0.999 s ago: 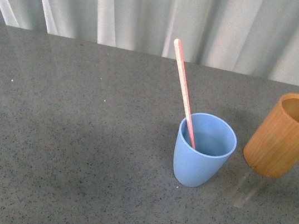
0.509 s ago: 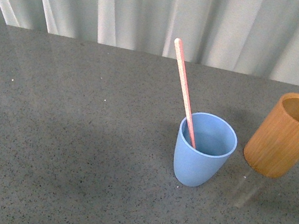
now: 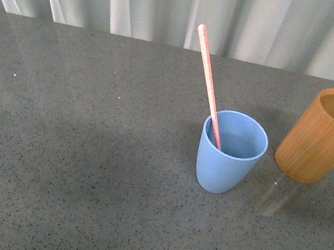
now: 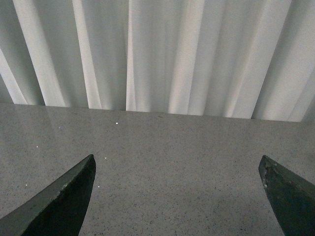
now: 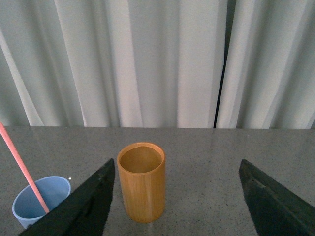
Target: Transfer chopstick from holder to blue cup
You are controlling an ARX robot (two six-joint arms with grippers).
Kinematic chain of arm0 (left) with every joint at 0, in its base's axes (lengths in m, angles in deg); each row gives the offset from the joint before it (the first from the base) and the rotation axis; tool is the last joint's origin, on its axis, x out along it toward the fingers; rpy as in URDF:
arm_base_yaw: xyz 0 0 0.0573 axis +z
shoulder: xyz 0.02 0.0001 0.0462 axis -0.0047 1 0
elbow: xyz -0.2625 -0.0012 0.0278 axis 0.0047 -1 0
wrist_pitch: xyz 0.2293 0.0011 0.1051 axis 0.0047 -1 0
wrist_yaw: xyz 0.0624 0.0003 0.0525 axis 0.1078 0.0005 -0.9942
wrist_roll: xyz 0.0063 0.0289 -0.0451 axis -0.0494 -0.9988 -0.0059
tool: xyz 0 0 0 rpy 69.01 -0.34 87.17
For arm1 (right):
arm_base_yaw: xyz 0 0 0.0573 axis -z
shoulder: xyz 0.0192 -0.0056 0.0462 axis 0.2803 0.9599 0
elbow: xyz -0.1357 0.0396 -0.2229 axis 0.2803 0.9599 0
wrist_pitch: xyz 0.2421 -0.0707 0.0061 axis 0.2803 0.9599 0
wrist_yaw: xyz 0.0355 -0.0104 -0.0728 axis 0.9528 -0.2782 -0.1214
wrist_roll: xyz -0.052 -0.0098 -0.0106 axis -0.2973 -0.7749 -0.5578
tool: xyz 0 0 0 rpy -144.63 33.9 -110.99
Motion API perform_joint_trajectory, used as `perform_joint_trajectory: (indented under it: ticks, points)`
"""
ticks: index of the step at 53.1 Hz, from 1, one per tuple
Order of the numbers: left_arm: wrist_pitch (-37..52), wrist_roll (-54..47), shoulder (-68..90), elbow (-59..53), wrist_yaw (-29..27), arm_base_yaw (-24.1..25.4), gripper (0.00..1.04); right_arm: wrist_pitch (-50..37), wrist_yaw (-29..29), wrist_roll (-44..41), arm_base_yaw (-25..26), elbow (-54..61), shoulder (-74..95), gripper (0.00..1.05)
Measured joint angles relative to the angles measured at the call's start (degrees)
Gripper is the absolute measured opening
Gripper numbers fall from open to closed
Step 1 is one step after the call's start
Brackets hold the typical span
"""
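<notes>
Nearest stands the light blue plastic tumbler [image 3: 231,152] with the thin pink-red chopstick [image 3: 209,84] inside, leaning toward the far left. Just to its right, apart, the orange-brown bamboo cylinder holder [image 3: 323,137] looks empty. The transfer seems finished; best to keep both arms clear. The left gripper [image 4: 177,196] and right gripper [image 5: 177,199] are spread wide, holding nothing.

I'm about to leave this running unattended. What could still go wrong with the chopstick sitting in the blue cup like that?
The chopstick leans steeply against the blue cup rim with most of its length above it, so a bump might tip it out or topple the cup, which narrows toward its base. The holder stands close beside the cup; the open right gripper, facing it, might knock either one if it advances.
</notes>
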Motion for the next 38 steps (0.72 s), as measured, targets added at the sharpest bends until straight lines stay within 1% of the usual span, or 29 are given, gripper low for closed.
perform_joint_trajectory:
  ticks: [4,5,9,38]
  points:
    - [0.0,0.0,0.0,0.0,0.0,0.0,0.98,0.0,0.0,0.0,0.0,0.0,0.0,0.96]
    - [0.0,0.0,0.0,0.0,0.0,0.0,0.98,0.0,0.0,0.1,0.0,0.0,0.0,0.97]
    - [0.0,0.0,0.0,0.0,0.0,0.0,0.98,0.0,0.0,0.0,0.0,0.0,0.0,0.94]
    - [0.0,0.0,0.0,0.0,0.0,0.0,0.98,0.0,0.0,0.0,0.0,0.0,0.0,0.95]
